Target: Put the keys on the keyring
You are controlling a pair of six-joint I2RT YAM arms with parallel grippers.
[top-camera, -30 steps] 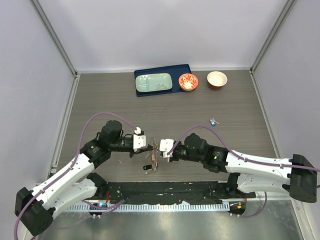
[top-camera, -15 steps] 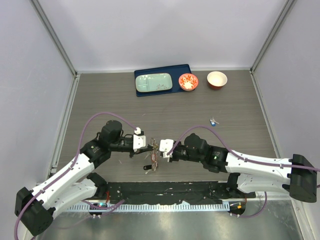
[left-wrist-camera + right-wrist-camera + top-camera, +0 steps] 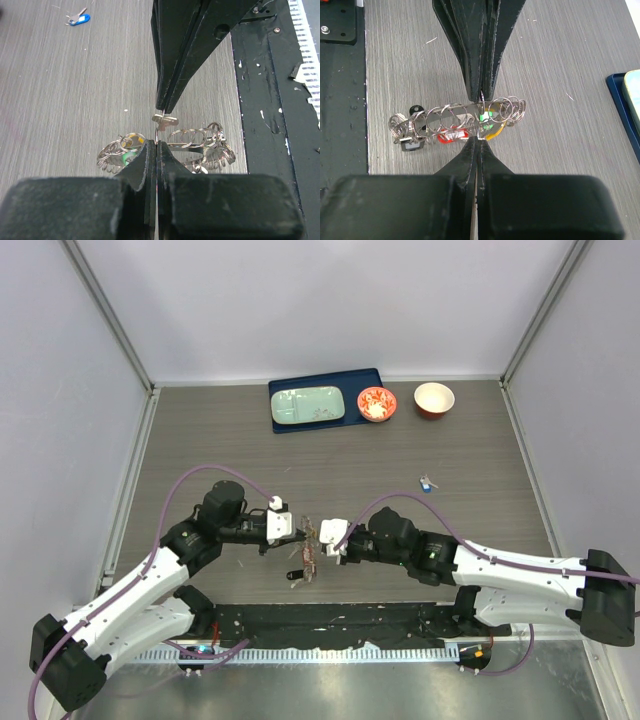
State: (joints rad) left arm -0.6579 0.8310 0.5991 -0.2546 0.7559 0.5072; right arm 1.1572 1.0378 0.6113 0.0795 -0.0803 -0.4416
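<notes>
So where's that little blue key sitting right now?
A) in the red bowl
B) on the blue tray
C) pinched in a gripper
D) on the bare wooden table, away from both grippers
D: the blue key lies alone on the table, well off to the right of the spot where the left gripper and the right gripper meet at the keyring.
</notes>
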